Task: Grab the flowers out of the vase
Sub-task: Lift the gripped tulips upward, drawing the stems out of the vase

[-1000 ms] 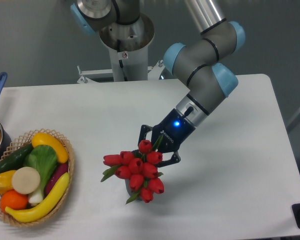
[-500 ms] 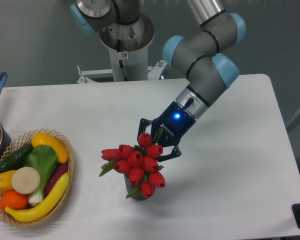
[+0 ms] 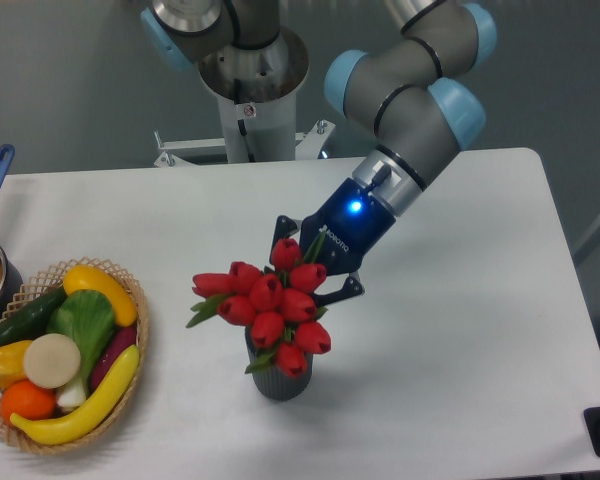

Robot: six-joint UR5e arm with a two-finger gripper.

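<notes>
The flowers (image 3: 268,312) are pinched by the tool (image 3: 302,270), but their stems are not yet drawn clear of the vase (image 3: 278,379).

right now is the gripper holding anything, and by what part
The gripper is shut on the red tulip bunch, gripping it at the back just under the top buds. The exact contact is hidden by the blooms, above the dark ribbed vase.

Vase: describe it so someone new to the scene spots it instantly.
On the white table, look right of the basket of toy produce, near the front edge. The vase is the small dark grey ribbed cylinder under the red flowers, below the hand. Nothing else on the table is grey and ribbed.
</notes>
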